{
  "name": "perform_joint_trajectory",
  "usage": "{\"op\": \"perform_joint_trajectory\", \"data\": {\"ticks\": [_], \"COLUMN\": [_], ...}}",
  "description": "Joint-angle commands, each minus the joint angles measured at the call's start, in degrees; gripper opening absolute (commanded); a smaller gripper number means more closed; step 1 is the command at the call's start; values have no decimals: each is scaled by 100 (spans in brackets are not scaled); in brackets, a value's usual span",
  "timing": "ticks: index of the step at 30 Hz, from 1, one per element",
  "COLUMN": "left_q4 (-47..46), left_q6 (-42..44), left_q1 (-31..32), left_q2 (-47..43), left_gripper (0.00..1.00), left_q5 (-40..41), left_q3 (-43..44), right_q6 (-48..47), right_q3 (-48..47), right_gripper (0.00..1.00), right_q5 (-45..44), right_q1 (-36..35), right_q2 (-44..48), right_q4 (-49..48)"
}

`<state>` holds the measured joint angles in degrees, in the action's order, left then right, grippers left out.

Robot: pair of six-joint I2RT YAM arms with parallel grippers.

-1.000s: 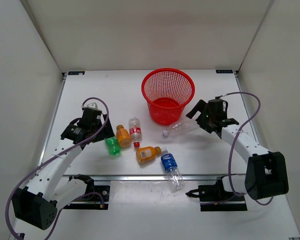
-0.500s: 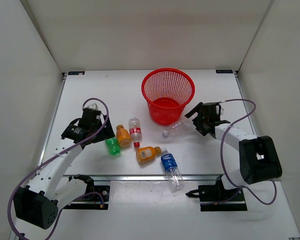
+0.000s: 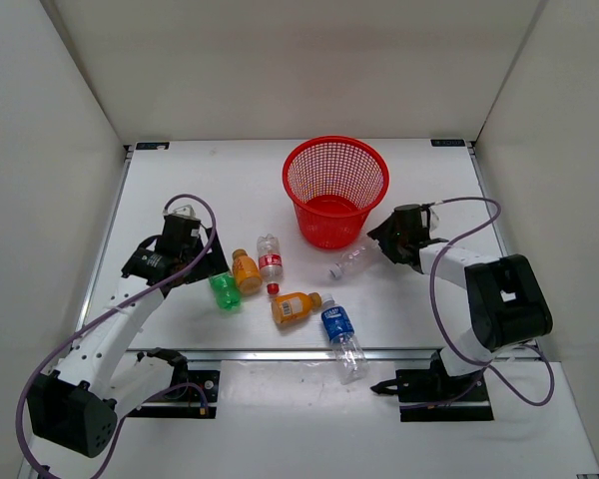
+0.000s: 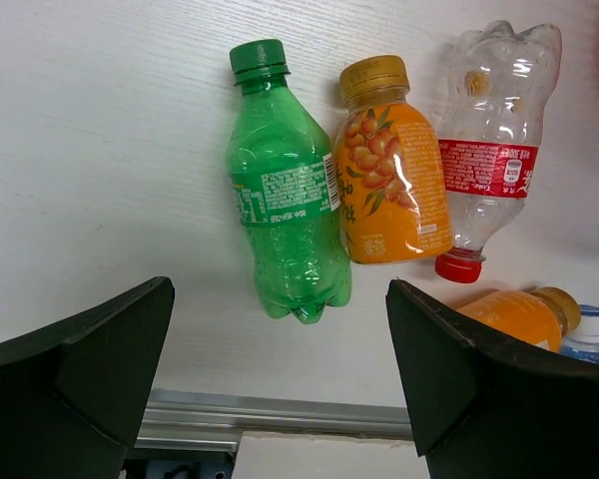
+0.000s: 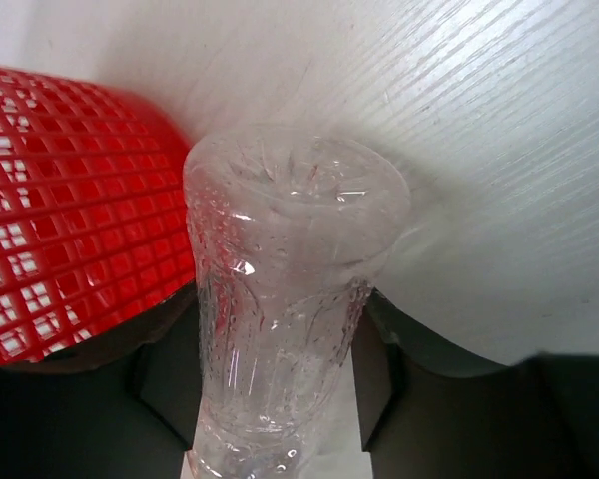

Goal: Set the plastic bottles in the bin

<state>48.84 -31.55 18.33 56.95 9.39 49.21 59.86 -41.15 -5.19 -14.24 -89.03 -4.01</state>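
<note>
- Checking the right gripper (image 3: 387, 243): what's it on?
- It's pinching the unlabelled clear bottle (image 5: 285, 299), one finger on each side of the body. The bottle sits just beside the bin (image 3: 329, 228), at its near-right foot, close to the mesh wall. Can't tell if it's off the table (image 3: 429, 299).
- Left gripper?
- The left gripper (image 4: 278, 299) is spread wide and holds nothing, hovering over the green bottle (image 4: 285, 215). That bottle lies near-left of the bin, well apart from it. An orange bottle (image 4: 389, 170) is right against it, and the red-label bottle (image 4: 489, 150) comes next toward the bin.
- The rest?
- The second orange bottle (image 3: 295, 307) and the blue-label bottle (image 3: 339, 334) are on the bin's near side, further out. There's a red cap (image 3: 274, 288) on the red-label bottle. I see no bottle inside the bin, so I'd call it six to go.
- How will the clear one handle?
- Thin wall, looks empty, droplets inside. I'd expect it to be light, springy, slick and easy to crush. Grip across mid-body, where the waist seats the pads, not at the neck, or it may swing. Squeeze lightly, since too much buckles it and it could pop out.
- And the orange ones?
- Can't tell if they're filled. If they are, they'd be heavier and stiffer. Same mid-body hold.
</note>
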Motion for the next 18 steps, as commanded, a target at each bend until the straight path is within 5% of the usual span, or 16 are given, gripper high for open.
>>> {"op": "perform_joint_trajectory", "data": {"ticks": [1, 9, 15, 18], "left_q4": [-85, 11, -208, -287], "left_q6": [-35, 17, -88, -237], "left_q1": [-40, -128, -110, -101], "left_q2": [-87, -298, -228, -167], "left_gripper": [99, 99, 98, 99], "left_q5": [-42, 20, -156, -226], "left_q3": [18, -96, -131, -209], "right_q6": [-61, -975, -2703, -3784], "right_q3": [72, 98, -217, -955], "right_gripper": [41, 0, 0, 0], "right_q5": [-377, -623, -1501, -1537], "right_q1": [35, 474, 633, 704], "right_q2": [193, 1440, 3390, 3621], "right_q4": [-398, 58, 392, 139]}}
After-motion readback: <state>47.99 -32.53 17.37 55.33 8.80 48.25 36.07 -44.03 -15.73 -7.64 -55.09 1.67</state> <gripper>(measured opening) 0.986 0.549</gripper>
